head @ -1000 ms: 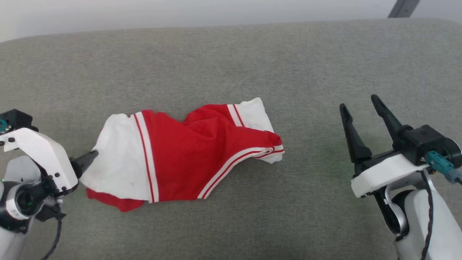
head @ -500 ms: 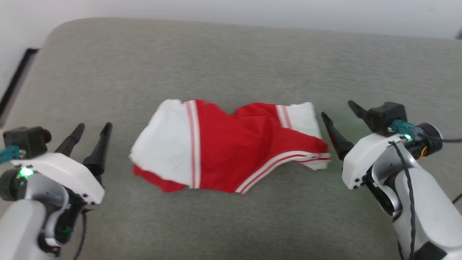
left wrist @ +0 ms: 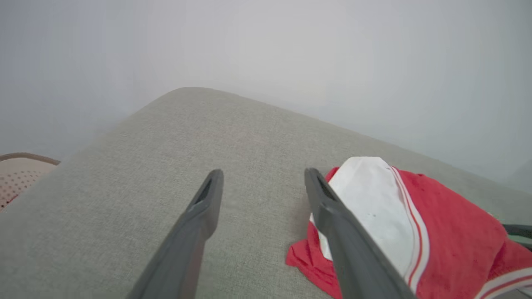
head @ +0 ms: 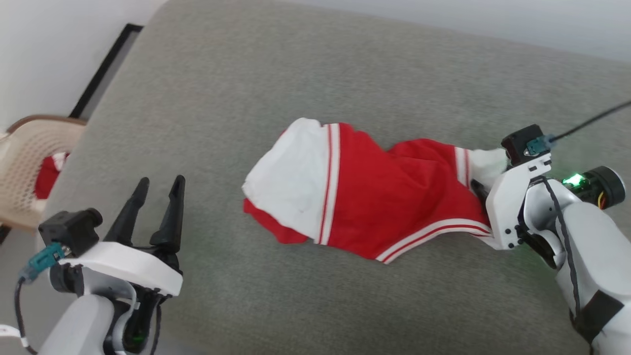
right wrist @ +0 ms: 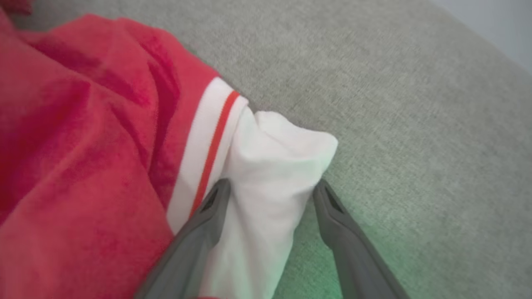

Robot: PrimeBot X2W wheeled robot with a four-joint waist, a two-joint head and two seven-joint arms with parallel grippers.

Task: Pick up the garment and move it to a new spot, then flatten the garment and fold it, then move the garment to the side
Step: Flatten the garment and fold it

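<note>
The garment [head: 389,197], bright red with white sleeve panels and paired white stripes, lies crumpled on the grey cushion [head: 236,79]. My right gripper [head: 480,178] is at its right end, open. In the right wrist view its two fingers [right wrist: 272,183] straddle the white sleeve panel [right wrist: 274,158] without pinching it, and the red body [right wrist: 83,145] spreads to the left. My left gripper [head: 160,181] stands open at the lower left, well apart from the cloth. In the left wrist view its fingers [left wrist: 263,172] hold nothing, and the garment [left wrist: 449,232] lies to their right.
A beige perforated plastic basket [head: 29,158] with something red in it stands off the cushion's left edge. It also shows as the basket [left wrist: 16,174] at the left of the left wrist view. A pale wall runs behind the cushion. Bare cushion extends in front of and behind the garment.
The head camera has swung left. My left gripper drew back from the garment's left edge. My right gripper came in onto the right white sleeve, fingers now either side of it.
</note>
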